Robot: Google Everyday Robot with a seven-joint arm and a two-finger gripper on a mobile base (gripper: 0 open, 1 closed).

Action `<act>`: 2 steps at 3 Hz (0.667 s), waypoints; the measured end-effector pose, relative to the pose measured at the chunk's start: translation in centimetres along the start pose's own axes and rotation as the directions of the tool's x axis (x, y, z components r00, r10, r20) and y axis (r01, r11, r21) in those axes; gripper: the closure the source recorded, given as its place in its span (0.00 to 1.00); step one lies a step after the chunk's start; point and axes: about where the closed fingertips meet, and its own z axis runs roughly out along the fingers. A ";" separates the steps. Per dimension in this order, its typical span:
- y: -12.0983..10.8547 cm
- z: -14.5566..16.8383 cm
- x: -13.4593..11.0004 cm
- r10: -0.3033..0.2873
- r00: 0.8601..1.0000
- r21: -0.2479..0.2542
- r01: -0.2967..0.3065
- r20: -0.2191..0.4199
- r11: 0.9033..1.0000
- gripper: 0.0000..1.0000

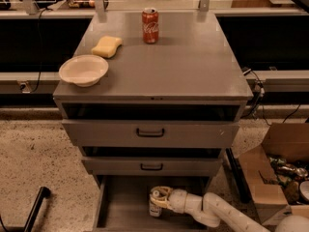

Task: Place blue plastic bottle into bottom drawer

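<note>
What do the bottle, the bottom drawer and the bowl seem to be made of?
The bottle seems clear plastic, with a white cap and pale label; the gripper is releasing it inside the bottom drawer. That drawer looks like painted metal: flat matte grey, like the cabinet. The bowl is smooth off-white, perhaps ceramic or plastic; I cannot tell which.

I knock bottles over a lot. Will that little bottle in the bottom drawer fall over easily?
Probably. The blue plastic bottle stands upright, tall and narrow, so a nudge might tip it. Lying down it would likely roll on the flat floor of the bottom drawer. The gripper is at its top.
</note>
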 end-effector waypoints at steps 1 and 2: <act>0.0 0.0 -0.1 0.000 1.000 0.000 0.000 0.000 1.000 0.29; 0.1 0.2 -0.2 0.001 1.000 -0.003 -0.001 0.002 1.000 0.06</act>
